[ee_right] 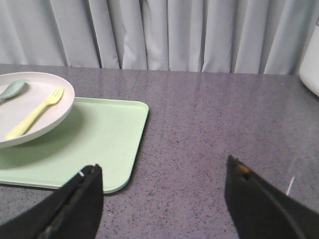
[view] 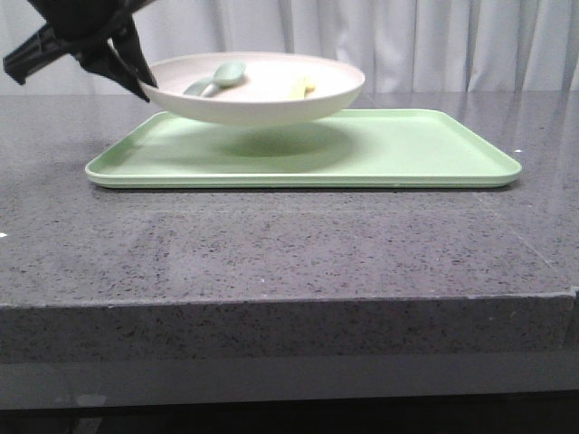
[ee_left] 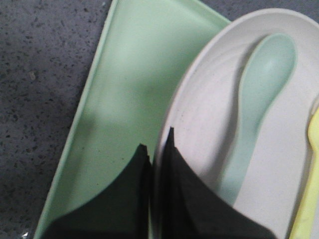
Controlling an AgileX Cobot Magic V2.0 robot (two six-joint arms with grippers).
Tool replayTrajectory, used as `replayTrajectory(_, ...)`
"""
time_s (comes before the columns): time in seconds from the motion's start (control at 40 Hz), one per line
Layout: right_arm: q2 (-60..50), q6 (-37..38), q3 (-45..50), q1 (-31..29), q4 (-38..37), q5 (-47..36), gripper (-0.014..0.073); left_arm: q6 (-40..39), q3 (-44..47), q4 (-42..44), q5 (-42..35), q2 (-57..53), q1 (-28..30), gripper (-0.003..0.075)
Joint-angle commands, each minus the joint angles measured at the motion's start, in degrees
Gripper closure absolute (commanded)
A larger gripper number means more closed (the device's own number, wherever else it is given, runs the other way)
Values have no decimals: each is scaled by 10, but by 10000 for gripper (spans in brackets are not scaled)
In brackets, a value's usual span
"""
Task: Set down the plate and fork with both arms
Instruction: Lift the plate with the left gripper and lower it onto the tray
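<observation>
Your plate [view: 258, 90] hangs above the tray [view: 407, 154], not resting on it: the front view shows a shadow under its base. It is carried by its rim, which runs between the left gripper's [ee_left: 155, 149] two fingers, one finger under the outer wall and one over the inner face, jaws clamped on that rim. That edge grip explains the plate's slight tilt away from the jaws.

Inside the plate, the spoon [ee_left: 259, 99] lies just past the inner finger, handle pointing back toward the jaws. The fork [ee_right: 35, 113] lies beyond the spoon, on the side farthest from the left jaws, tines away.

Your right gripper [ee_right: 164, 199] is well off to the side over bare countertop [ee_right: 224, 124], jaws spread wide and holding nothing, with the tray's corner just ahead of one finger. I judge it is parked there so it can take the fork once the plate is set down.
</observation>
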Motion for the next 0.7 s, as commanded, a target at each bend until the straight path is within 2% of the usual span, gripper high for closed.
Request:
replayTrajectory(0.0,11,-3,-15,-2,1,-41,56,-16,-18,-10,-53,-20,-5,738)
replayTrajectory(0.325,11,-3,-15,-2,1,-42,56,-44,-18,-4,-37,13,-5,736)
replayTrajectory(0.4,11,-3,-15,-2,1,-42,56,-44,-18,7,-35,13,-5,715)
replayTrajectory(0.524,11,-3,-15,-2,1,-42,56,-44,-18,8,-35,13,-5,605)
replayTrajectory(0.674,11,-3,-15,-2,1,-42,56,-41,-18,2,-24,13,-5,407)
